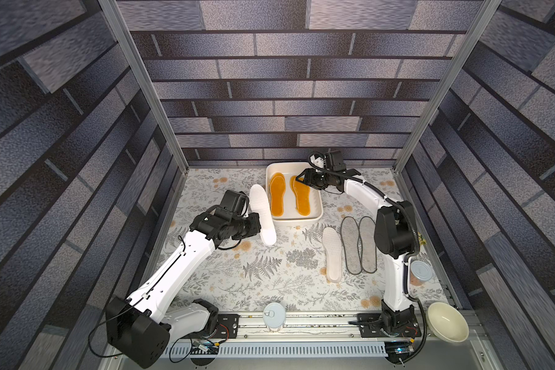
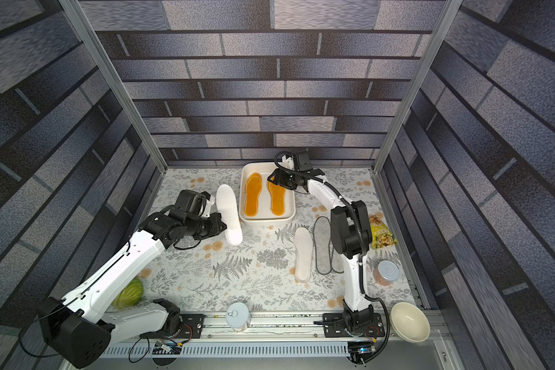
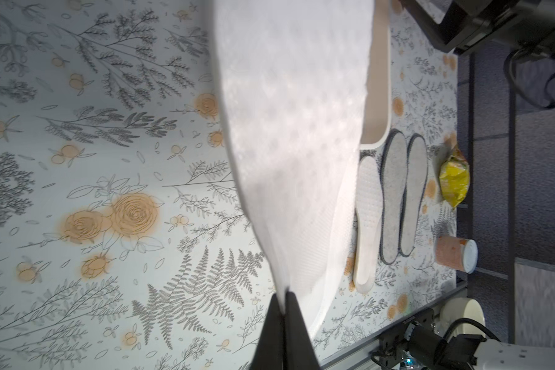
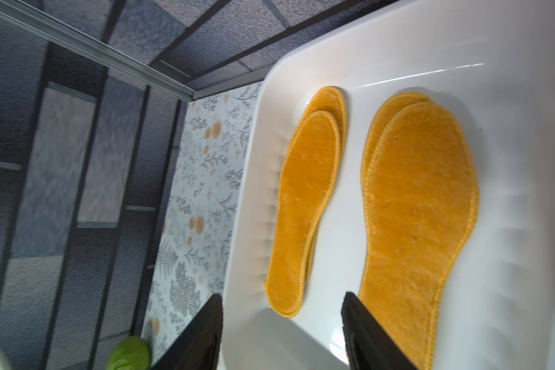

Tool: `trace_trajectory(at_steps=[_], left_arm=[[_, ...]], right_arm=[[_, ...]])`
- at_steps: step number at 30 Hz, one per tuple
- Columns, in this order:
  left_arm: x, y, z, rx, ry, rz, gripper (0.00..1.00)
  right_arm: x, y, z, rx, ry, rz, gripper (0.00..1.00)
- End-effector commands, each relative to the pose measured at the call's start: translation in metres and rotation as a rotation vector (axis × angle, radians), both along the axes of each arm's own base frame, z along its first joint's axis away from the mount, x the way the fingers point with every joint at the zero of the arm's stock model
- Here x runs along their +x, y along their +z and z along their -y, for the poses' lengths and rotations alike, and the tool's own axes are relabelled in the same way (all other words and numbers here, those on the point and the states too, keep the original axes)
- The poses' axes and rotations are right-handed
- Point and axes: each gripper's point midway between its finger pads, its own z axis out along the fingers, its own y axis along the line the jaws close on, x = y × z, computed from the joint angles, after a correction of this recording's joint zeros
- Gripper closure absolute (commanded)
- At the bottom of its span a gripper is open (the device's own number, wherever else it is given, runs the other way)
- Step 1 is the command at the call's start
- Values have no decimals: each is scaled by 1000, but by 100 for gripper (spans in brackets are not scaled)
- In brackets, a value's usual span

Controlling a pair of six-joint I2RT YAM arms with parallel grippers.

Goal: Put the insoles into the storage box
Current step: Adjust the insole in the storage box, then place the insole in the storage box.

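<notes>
At the left, the left hand (image 3: 282, 296) is clamped on the edge of a white insole (image 1: 263, 214). It holds the insole tilted on its side, just beside the box (image 1: 297, 223). I cannot tell whether the insole's near end touches the desk (image 1: 237, 282). The box sits at the far middle of the desk. Four orange insoles (image 1: 277, 198) lie flat inside it, in two stacks of two, side by side. The right hand (image 4: 282, 296) hangs over the box's far right corner, jaws apart, nothing between them. Right of the box, a second white insole (image 1: 331, 253) and two grey insoles (image 1: 351, 243) lie flat on the desk, side by side.
</notes>
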Motion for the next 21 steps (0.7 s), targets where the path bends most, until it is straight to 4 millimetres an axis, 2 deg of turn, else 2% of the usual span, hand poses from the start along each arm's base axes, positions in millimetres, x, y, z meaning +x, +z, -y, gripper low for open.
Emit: trace_trajectory(at_steps=[1,5,10,14,19,21], left_arm=[[12,23,25,-142,-76,71,100],[27,35,39,-190,-133,103,100],[45,45,52,-220,-172,152,100],[54,51,60,-229,-205,186,100],[65,50,62,-220,-220,205,100],[69,48,63,-221,-225,200,100]], right_arm=[[-32,70,-22,220,133,68,40],[-59,100,-29,428,219,57,40],[-67,121,-32,631,255,47,40],[-66,113,-34,666,248,12,41],[-66,95,-34,599,217,1,41],[-69,93,-35,578,219,10,41]])
